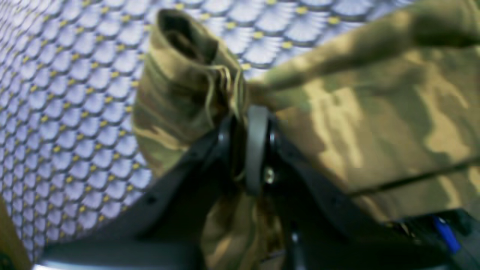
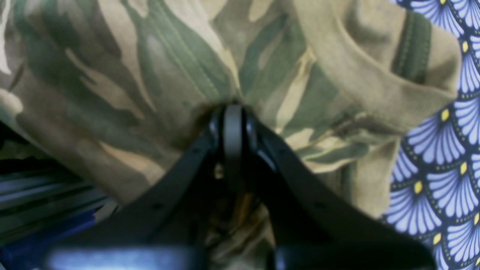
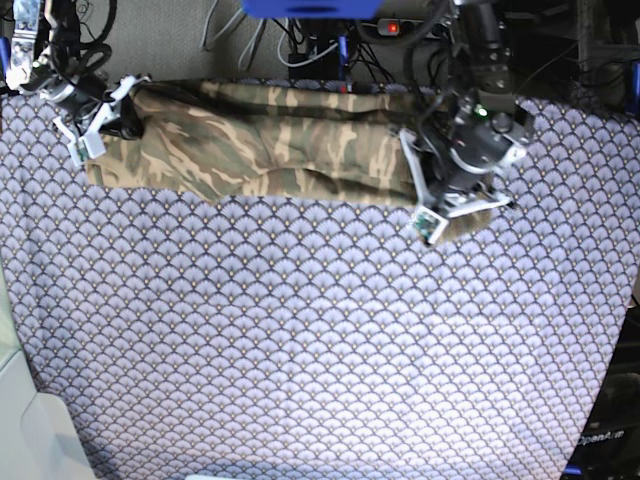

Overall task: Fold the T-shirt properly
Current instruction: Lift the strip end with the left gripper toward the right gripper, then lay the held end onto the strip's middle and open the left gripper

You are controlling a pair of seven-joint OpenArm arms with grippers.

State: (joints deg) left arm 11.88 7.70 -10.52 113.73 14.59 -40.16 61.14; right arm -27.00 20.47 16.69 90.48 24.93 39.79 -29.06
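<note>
The camouflage T-shirt (image 3: 270,150) lies stretched in a long band along the far side of the table, held at both ends. My left gripper (image 1: 249,112) is shut on the T-shirt (image 1: 375,123), with a rolled sleeve bunched to its left; in the base view this gripper (image 3: 455,190) is at the band's right end. My right gripper (image 2: 232,108) is shut on a fold of the T-shirt (image 2: 131,75) near a sleeve opening, and in the base view it (image 3: 118,105) sits at the band's left end. The fingertips of both show against the fabric.
The purple-grey fan-scale table cloth (image 3: 320,350) covers the whole table in front of the shirt. Cables and dark equipment (image 3: 330,40) crowd the space beyond the far edge. A pale surface (image 3: 30,430) borders the lower left corner.
</note>
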